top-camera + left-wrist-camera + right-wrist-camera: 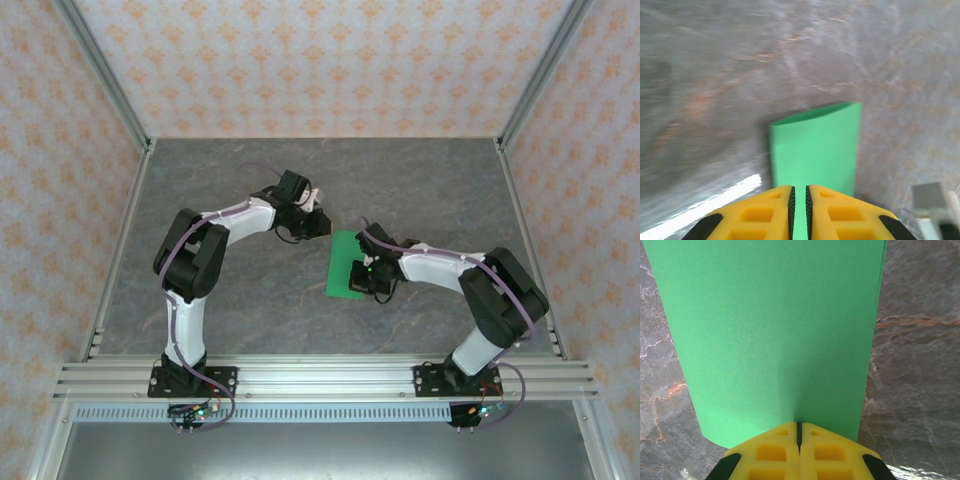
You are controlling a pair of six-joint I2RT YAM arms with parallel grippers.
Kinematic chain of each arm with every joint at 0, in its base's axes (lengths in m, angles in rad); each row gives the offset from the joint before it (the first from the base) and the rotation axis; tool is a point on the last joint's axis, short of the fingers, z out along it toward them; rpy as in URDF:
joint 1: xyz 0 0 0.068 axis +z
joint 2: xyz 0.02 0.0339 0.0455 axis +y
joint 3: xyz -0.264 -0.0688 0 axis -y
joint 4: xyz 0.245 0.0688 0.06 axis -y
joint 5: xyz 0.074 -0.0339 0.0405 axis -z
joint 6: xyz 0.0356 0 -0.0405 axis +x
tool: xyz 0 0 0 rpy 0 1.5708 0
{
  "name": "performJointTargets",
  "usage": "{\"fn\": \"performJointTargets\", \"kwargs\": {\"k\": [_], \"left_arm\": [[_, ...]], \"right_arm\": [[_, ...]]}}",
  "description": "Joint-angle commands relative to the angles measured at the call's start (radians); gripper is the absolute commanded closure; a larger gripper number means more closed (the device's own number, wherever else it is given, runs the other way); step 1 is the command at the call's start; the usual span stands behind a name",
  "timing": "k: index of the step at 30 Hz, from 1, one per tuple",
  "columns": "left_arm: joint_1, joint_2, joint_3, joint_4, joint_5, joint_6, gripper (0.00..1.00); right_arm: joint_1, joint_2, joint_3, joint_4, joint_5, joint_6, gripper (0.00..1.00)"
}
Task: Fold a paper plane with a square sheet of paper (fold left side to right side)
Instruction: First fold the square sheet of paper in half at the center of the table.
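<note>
The square sheet of paper [345, 262] is bright green and lies doubled over into a narrow upright rectangle at the table's middle. My right gripper [362, 278] is shut, its tips resting on the sheet's lower right part. In the right wrist view the closed yellow fingertips [799, 426] sit on the green paper [775, 330], which dimples slightly there. My left gripper [318, 224] hovers just off the sheet's upper left corner. In the left wrist view its jaws [799, 192] stand a narrow slit apart over the paper [815, 150], with nothing pinched between them. No paper plane shape is formed.
The grey marbled table top [230, 190] spreads on all sides of the sheet. Patterned walls with metal posts [105, 70] close the back and sides. An aluminium rail [320, 378] carrying both arm bases runs along the near edge.
</note>
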Motion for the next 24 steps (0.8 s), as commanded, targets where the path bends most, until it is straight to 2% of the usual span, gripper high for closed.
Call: {"fn": "performJointTargets", "kwargs": {"k": [1,11,24], "left_arm": [[-0.042,0.02,0.004,0.064,0.046,-0.019,0.83],[-0.045,0.155,0.124,0.013,-0.043,-0.021,0.83],[0.023,0.196,0.121,0.045,-0.122,-0.029,0.83]], "right_arm": [[0.001,0.057,-0.04,-0.156,0.101,-0.017,0.95],[0.001,0.051,-0.042,-0.162,0.099,-0.018,0.95],[0.001,0.038,-0.051,-0.174,0.105,-0.025,0.95]]}}
